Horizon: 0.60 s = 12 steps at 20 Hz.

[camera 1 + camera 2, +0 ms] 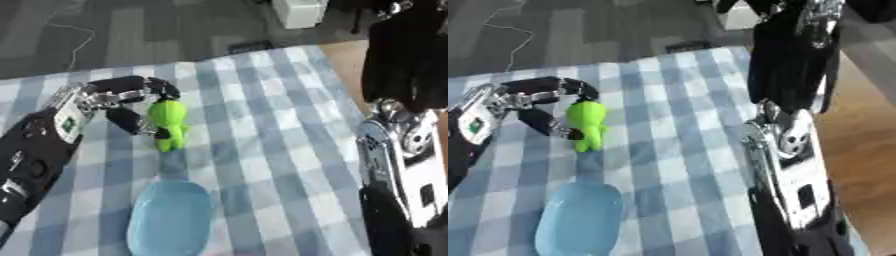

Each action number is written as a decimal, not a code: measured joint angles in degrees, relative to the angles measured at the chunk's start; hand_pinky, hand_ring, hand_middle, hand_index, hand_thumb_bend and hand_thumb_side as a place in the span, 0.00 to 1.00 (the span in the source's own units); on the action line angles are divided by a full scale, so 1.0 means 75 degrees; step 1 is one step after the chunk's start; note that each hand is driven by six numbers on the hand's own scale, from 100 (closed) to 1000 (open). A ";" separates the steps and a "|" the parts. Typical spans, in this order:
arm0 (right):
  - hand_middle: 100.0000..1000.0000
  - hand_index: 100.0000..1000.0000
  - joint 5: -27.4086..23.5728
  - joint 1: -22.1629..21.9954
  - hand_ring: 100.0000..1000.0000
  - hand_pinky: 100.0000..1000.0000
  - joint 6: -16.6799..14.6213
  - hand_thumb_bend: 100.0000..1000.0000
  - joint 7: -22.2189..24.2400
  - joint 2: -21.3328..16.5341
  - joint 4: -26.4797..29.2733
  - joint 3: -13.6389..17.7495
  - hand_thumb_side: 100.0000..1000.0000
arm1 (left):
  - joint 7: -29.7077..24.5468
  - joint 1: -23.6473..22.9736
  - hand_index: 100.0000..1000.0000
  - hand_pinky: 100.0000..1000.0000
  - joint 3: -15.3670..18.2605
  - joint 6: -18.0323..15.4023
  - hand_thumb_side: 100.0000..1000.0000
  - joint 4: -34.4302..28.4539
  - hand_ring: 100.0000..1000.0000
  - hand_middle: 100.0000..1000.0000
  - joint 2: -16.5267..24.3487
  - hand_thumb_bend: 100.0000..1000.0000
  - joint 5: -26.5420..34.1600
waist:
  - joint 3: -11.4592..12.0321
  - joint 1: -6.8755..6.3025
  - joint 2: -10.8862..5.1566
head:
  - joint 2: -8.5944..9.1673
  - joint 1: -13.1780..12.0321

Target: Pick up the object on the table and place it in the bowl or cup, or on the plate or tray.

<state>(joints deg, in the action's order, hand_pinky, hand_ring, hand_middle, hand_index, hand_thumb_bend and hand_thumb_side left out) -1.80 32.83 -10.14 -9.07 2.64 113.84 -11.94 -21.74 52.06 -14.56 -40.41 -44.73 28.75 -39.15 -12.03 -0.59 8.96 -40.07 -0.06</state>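
Left edge of the frame: the left arm (35, 150) comes in from the lower left, black with a silver wrist, a small green-marked label on its side. The left hand (114, 100) sits at centre left, fingers curled over the top and thumb below, pinching a green toy (168, 124).

The toy is bright green, a small figure shape, upright, head at the top between the fingertips (166, 90) and the thumb (131, 121). Whether its lower end touches the cloth or hangs just above cannot be told; a dim shadow lies on the cloth directly under it.

Below the toy, at lower centre-left: a light blue plate (171, 220), oval, shallow, lying flat on the cloth, with nothing in it. The toy is apart from the plate, just above its upper rim in the frame.

The table (262, 125) is covered by a blue-and-white checked cloth that fills most of the view; bare wood shows at its right edge, and grey floor in the upper left.

Right side: the right arm (789, 150) comes in from the lower right, black above, silver and white lower down. The right hand shows in both views, but its state cannot be given.
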 measured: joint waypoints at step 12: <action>0.83 1.00 -0.0032 0.0064 0.36 0.28 -0.0036 0.00 0.0030 0.0159 0.0000 -0.0004 0.80 | 0.0197 -0.0065 0.93 0.87 0.0096 0.0098 0.70 0.0168 0.80 0.87 -0.0001 0.59 -0.0756 | -0.0095 0.0059 0.0109 | -0.0047 -0.0054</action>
<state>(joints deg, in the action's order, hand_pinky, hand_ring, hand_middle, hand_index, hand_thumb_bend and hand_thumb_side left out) -2.04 33.31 -10.41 -8.84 3.83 113.84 -11.97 -20.26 51.57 -13.85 -39.68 -43.47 28.75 -44.82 -12.74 -0.14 9.78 -40.42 -0.46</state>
